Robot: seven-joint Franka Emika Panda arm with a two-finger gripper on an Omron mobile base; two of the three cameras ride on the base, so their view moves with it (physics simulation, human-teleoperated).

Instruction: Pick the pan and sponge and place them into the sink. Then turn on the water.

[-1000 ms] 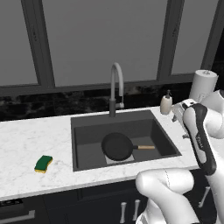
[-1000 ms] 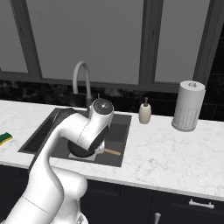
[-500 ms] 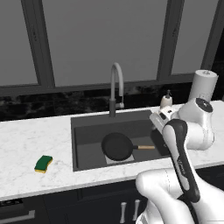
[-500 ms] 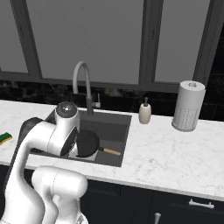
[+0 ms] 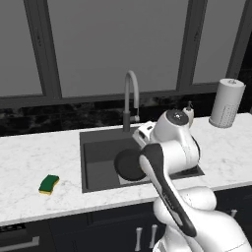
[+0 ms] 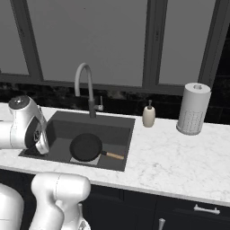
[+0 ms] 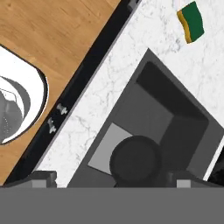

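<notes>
Pan [image 6: 86,147] sits in sink [image 6: 123,146], sponge [image 5: 49,184] lower left on desk [image 5: 29,162], no water; our gripper [image 7: 111,180] is spread wide, empty.

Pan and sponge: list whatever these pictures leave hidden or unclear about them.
- Pan: in the left base view the white arm covers its handle and right side.
- Pan, hand view: the gripper's grey body hides its lowest part; handle unseen.
- Sponge: its underside against the counter is hidden.
- Hand: its fingertips barely show, so the gap is unclear.
</notes>
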